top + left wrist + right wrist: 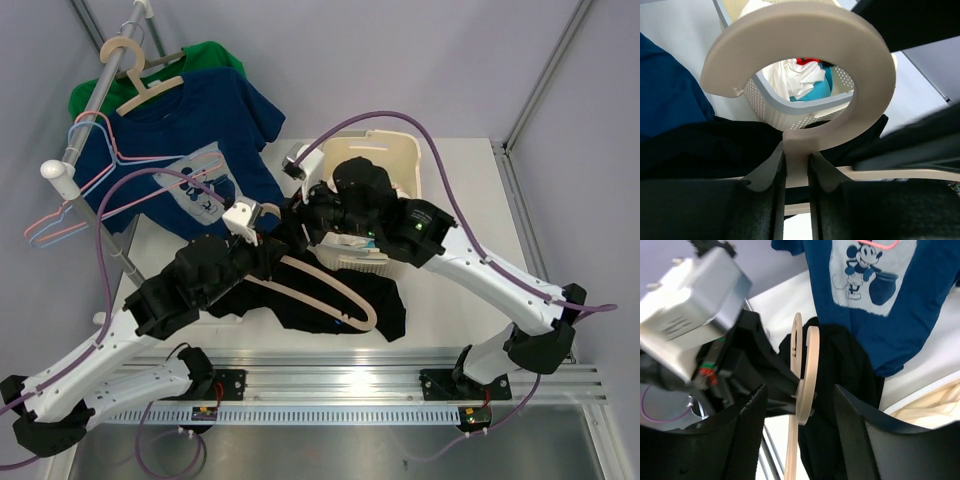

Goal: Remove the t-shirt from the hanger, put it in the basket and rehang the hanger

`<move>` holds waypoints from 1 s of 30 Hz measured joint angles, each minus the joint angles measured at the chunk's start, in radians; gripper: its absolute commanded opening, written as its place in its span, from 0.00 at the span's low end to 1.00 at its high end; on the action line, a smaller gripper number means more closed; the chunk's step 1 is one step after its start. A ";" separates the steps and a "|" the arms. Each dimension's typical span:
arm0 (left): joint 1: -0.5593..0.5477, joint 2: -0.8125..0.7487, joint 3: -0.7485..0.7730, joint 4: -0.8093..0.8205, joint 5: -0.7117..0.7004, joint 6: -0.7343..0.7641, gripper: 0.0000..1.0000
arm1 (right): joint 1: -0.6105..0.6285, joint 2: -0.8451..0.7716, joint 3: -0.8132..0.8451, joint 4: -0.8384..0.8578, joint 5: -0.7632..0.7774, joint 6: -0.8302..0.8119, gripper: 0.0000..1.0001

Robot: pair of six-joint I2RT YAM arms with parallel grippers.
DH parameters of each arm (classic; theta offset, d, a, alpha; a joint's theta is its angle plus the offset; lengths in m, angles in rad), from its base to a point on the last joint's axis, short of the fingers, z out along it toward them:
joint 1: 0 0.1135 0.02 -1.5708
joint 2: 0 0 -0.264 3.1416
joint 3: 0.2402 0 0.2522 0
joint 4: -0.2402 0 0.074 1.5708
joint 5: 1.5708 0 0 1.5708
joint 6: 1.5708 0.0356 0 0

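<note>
A black t-shirt (pixel 385 312) lies crumpled on the table under a beige hanger (pixel 345 298), no longer draped on it. My left gripper (pixel 272 220) is shut on the hanger's neck (pixel 797 165), and the round hook (pixel 875 75) stands up just above its fingers. My right gripper (pixel 799 392) is open, with one finger on each side of the hook (pixel 809 365) and touching neither side. The black t-shirt (pixel 845 385) lies on the table, well below the hook, in the right wrist view.
A cream laundry basket (pixel 405 160) with clothes in it stands right behind the grippers. At the back left a rack pole (pixel 92 105) carries a blue printed t-shirt (pixel 195 140), a green one (pixel 215 55) and empty wire hangers (pixel 65 220).
</note>
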 measured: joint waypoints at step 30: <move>0.001 -0.100 0.032 0.116 0.134 -0.134 0.94 | 0.002 -0.274 -0.113 0.187 0.188 0.006 0.00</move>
